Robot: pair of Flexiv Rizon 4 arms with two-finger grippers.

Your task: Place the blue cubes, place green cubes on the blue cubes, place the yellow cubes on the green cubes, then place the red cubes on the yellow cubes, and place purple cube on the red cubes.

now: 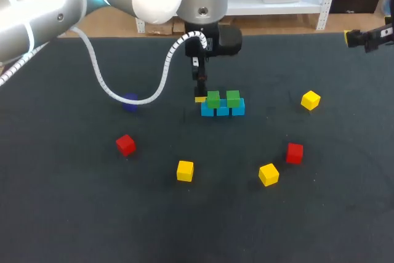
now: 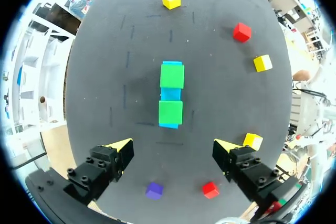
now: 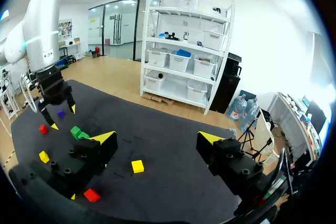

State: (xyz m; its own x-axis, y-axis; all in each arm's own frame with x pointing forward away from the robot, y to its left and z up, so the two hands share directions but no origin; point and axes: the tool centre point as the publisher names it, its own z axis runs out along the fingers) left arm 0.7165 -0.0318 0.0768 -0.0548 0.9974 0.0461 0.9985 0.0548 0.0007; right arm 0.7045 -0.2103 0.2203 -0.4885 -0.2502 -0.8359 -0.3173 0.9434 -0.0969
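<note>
On blue cubes (image 1: 222, 111), green cubes (image 1: 213, 98)

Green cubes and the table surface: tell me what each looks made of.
Green cubes: evenly coloured, crisp-edged blocks with little shine; painted wood or hard plastic, the pictures cannot settle which. Table surface: dark, matte, no reflections, with faint scuff lines in the left wrist view; it looks like a felt or rubbery mat, though that is a guess.
</note>
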